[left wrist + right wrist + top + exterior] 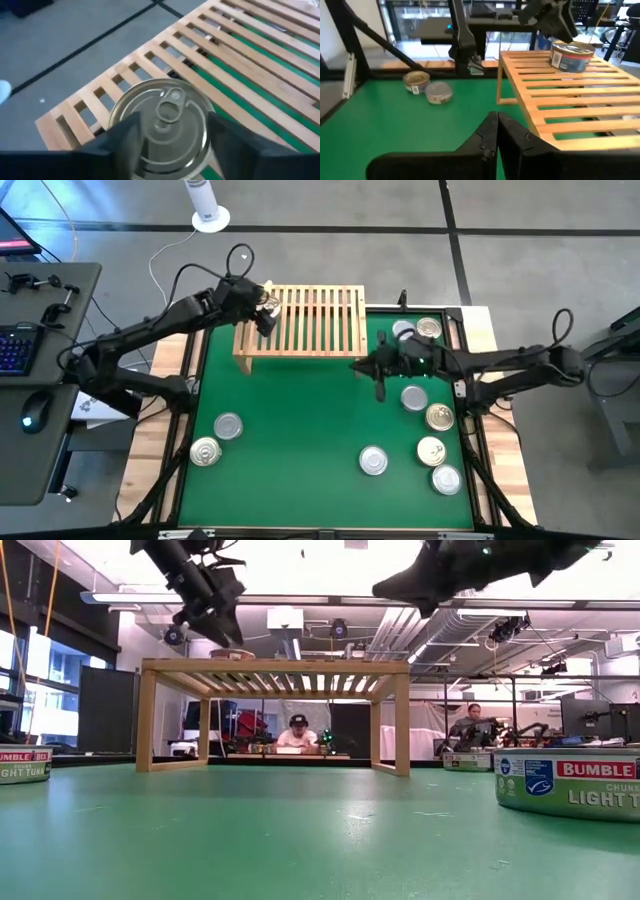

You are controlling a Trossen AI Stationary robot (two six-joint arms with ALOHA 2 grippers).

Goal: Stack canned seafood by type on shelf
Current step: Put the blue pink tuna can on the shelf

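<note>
A gold-lidded tin [160, 131] is seen standing on the slatted top of the wooden shelf [310, 320] near its left end, with the left gripper [172, 137] just above it, its fingers closer together than the tin is wide. The right gripper [496, 132] is held high over the green mat [300, 430] just beside the shelf's right end, its fingers pressed together on nothing. The remaining tins are spread over the mat, two [217, 438] at the front left and the others [425, 425] along the right side.
</note>
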